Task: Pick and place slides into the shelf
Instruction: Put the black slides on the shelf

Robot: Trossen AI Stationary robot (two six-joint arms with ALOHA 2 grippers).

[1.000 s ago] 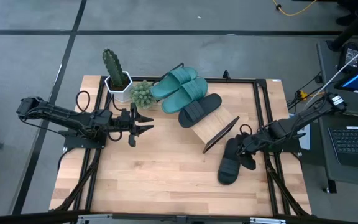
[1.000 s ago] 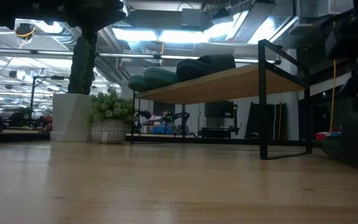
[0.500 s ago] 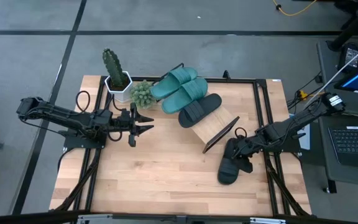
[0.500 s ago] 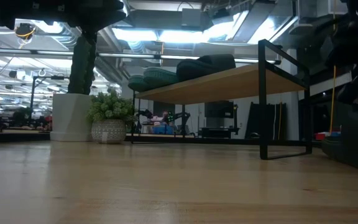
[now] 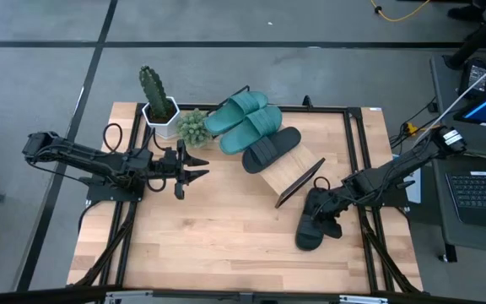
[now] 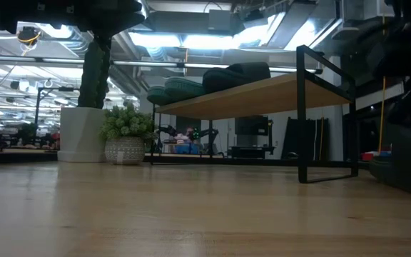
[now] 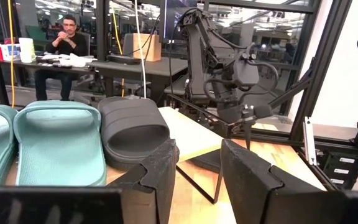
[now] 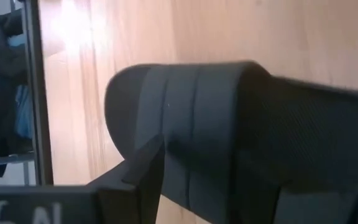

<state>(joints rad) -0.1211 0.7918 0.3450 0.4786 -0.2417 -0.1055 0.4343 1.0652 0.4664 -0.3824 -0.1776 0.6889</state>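
R gripper point(image 5: 316, 205) sits over the black slide point(image 5: 313, 221) on the tabletop point(image 5: 209, 245), just right of the shelf point(image 5: 292, 173); fingers spread astride its strap. 2 teal slides point(image 5: 247, 121) + 1 black slide point(image 5: 270, 149) on shelf. L gripper point(image 5: 199, 166) waits left, fingers apart, empty.

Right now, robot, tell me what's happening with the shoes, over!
Right tool down at last black slide on table, fingers open around its strap. Left tool open, empty, waiting. Three slides on shelf. Path looks clear.
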